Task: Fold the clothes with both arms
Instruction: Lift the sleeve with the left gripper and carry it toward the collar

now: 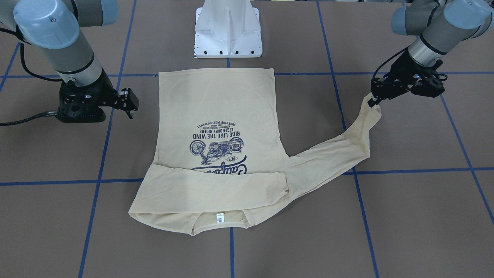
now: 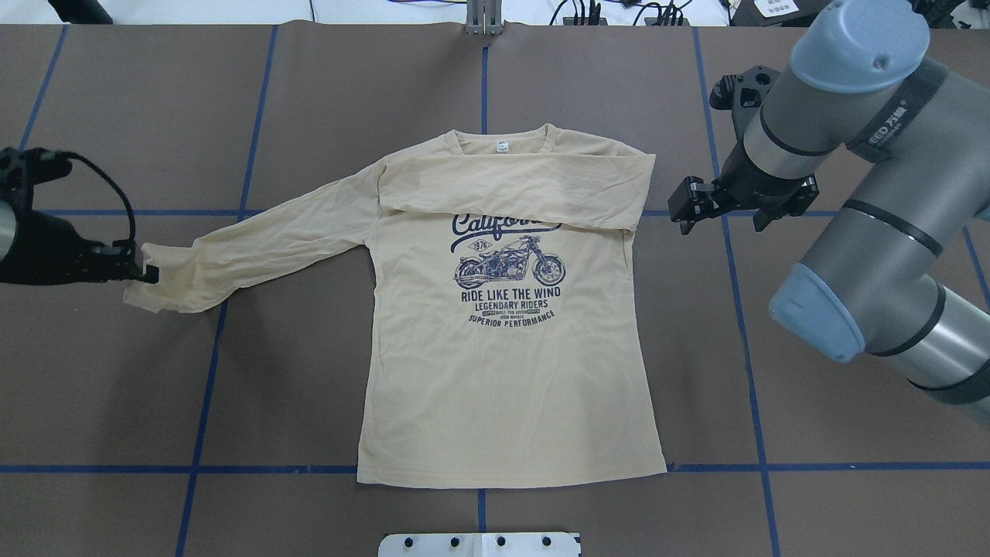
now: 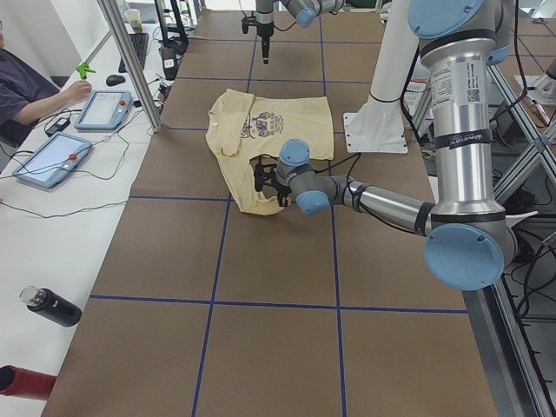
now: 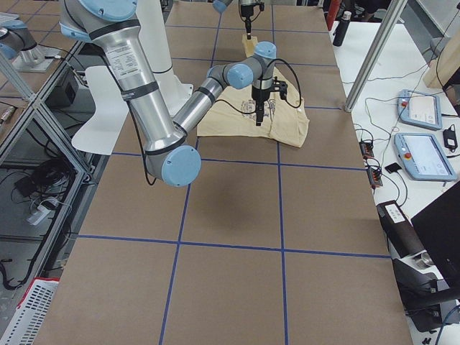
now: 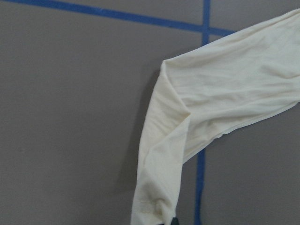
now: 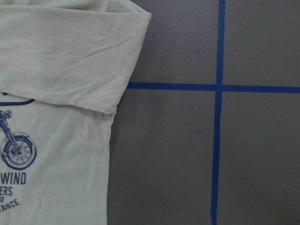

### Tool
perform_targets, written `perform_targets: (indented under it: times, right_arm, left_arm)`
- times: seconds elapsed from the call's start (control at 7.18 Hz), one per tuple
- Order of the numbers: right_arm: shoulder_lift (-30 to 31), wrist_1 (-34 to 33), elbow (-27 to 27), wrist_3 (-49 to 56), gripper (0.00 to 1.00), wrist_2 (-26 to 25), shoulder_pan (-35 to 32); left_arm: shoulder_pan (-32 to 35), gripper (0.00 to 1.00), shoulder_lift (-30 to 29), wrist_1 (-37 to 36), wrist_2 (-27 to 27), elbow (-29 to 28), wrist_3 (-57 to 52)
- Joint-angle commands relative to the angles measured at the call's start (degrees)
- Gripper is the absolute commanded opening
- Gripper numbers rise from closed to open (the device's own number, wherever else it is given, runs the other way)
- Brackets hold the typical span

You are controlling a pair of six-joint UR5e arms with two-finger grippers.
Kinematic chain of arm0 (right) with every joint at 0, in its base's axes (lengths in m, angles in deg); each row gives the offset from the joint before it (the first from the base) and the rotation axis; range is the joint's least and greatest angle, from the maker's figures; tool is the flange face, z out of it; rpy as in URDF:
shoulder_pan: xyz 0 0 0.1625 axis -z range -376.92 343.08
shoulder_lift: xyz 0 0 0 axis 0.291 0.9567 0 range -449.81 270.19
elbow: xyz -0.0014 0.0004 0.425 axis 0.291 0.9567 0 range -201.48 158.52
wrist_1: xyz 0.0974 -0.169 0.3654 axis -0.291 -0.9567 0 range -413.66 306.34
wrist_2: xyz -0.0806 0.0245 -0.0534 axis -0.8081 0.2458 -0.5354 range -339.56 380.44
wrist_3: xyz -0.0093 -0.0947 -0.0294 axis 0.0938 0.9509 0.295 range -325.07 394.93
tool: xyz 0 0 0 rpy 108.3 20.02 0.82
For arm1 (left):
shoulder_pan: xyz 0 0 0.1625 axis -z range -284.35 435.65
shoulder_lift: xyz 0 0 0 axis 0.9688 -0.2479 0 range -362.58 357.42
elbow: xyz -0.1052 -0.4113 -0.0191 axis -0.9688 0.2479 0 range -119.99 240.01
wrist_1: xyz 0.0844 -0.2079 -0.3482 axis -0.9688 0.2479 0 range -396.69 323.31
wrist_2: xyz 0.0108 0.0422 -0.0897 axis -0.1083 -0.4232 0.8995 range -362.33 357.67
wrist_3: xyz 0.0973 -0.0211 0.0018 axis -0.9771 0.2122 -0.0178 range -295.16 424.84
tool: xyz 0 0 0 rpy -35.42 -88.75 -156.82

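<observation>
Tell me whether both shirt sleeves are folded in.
Only one: the folded sleeve lies across the chest; the other sleeve stretches out, cuff in the left gripper.

cream shirt (image 2: 503,371) flat, print up, one sleeve across chest, other cuff pinched in my left gripper (image 2: 145,271)

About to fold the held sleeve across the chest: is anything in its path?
Nothing visible. Only table lies between the left gripper, shut on the sleeve, and the shirt chest. The right gripper hangs beyond the shirt's far edge.

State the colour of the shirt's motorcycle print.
The motorcycle print is dark navy, clearest in the overhead view.
</observation>
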Motion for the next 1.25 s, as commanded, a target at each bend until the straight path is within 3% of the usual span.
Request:
perform_targets:
  times: [0.0, 0.28, 0.56, 0.97, 1.11]
  right_arm:
    - [5.93, 0.28, -3.94, 0.04, 1.00, -0.08, -0.06]
    - [9.63, 0.55, -5.26, 2.57, 1.00, -0.16, -0.06]
    - [10.35, 0.55, -5.00, 3.82, 1.00, -0.25, -0.06]
    - [10.35, 0.55, -4.56, 3.82, 1.00, -0.34, 0.03]
    - [10.35, 0.55, -4.48, 3.82, 1.00, -0.34, 0.11]
  left_arm:
    - [2.40, 0.00, -20.51, -23.74, 2.63, -0.36, 0.24]
    - [2.05, 0.00, -26.81, -25.35, 2.81, -2.55, 7.40]
    - [-0.23, 0.00, -36.03, -24.13, 2.81, -9.39, 14.71]
    - [-3.47, 0.00, -42.73, -22.37, 2.81, -12.14, 21.40]
    - [-5.67, 0.00, -43.10, -18.36, 2.54, -13.71, 24.64]
